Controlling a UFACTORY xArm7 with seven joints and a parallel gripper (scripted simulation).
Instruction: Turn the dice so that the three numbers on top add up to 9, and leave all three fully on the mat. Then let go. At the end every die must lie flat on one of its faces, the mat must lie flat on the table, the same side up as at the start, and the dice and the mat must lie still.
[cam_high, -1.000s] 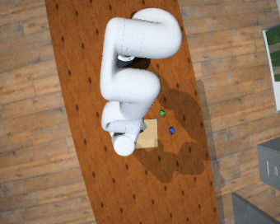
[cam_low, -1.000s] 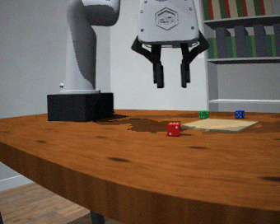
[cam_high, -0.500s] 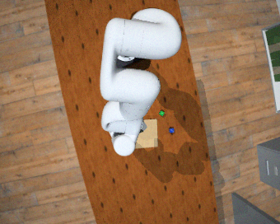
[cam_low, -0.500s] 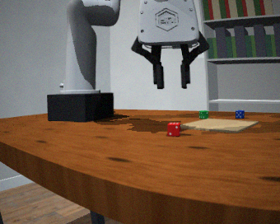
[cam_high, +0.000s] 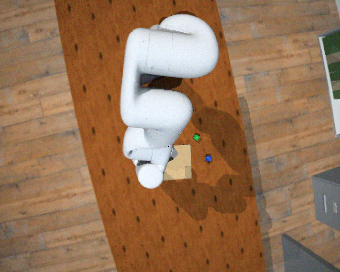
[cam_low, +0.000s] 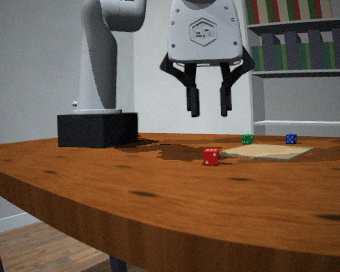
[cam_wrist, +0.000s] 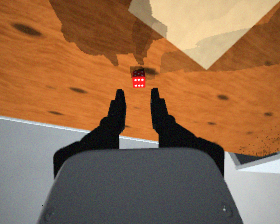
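Note:
A red die (cam_low: 211, 156) lies on the wooden table just off the near-left corner of the tan mat (cam_low: 267, 151); it also shows in the wrist view (cam_wrist: 138, 80), below the mat's corner (cam_wrist: 210, 25). A green die (cam_low: 247, 139) and a blue die (cam_low: 291, 138) lie on the table beyond the mat, not on it; from above, green (cam_high: 196, 137) and blue (cam_high: 208, 158) sit to the right of the mat (cam_high: 180, 162). My gripper (cam_low: 209, 107) (cam_wrist: 137, 97) hangs well above the red die, fingers partly apart with nothing between them. In the top view the arm hides it.
The arm's black base block (cam_low: 97, 129) stands at the back left of the table. A bookshelf (cam_low: 295, 50) stands behind the table on the right. The table's front edge runs well below the red die in the wrist view.

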